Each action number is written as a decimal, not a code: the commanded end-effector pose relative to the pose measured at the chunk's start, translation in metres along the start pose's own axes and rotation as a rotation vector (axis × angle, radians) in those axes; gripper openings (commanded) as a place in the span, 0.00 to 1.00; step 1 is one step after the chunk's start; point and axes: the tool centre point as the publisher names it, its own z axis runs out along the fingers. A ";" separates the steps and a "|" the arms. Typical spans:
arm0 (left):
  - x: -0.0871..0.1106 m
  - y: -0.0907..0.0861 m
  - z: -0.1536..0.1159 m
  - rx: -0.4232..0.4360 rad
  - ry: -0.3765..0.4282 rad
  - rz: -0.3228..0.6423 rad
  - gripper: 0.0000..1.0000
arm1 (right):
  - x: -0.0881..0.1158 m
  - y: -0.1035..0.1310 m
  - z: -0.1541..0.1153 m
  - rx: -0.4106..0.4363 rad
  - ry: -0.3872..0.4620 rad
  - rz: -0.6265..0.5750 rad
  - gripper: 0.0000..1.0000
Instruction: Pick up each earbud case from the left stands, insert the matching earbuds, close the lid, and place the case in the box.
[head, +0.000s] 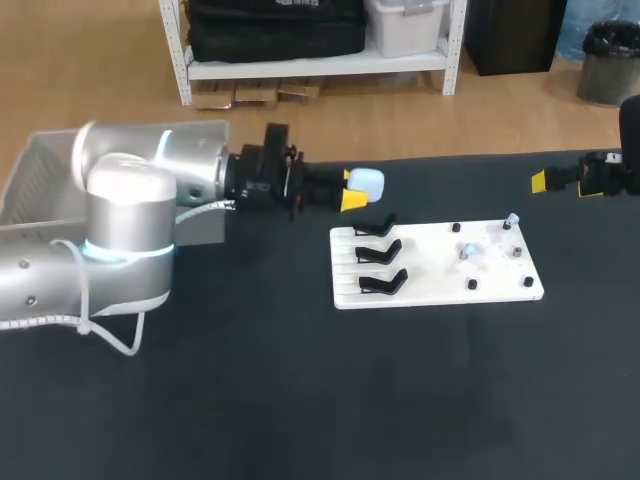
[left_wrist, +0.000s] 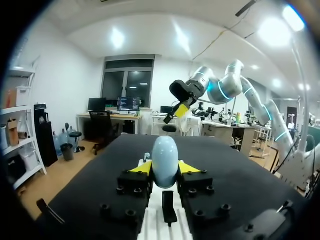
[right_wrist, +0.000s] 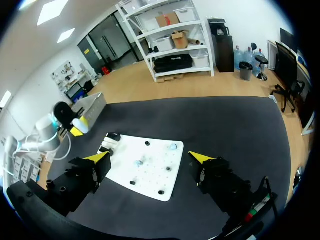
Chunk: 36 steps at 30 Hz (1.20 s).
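Head view: the left gripper (head: 352, 192) is clamped on a smooth, pale blue, egg-rounded earbud case (head: 368, 183), held above the table just behind the black stands (head: 378, 255) on the white board (head: 440, 270). Left wrist view: the closed case juts out between both yellow tips. Right wrist view: the right gripper (right_wrist: 151, 158) has its fingers wide apart, with the board ahead of it.

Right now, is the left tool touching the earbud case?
Touching. In the left wrist view the left tool clamps the earbud case from both sides. Both yellow tips lie against it, with no gap.
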 end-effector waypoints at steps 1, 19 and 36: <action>0.000 -0.006 -0.001 -0.084 -0.003 0.003 0.00 | 0.000 0.000 0.000 0.000 0.001 -0.001 1.00; -0.002 -0.012 0.005 -0.090 -0.045 0.012 0.00 | 0.000 0.000 0.000 0.000 0.001 -0.001 1.00; 0.004 -0.027 0.034 -0.011 -0.106 0.022 0.00 | 0.015 0.076 -0.008 -0.132 0.090 -0.088 1.00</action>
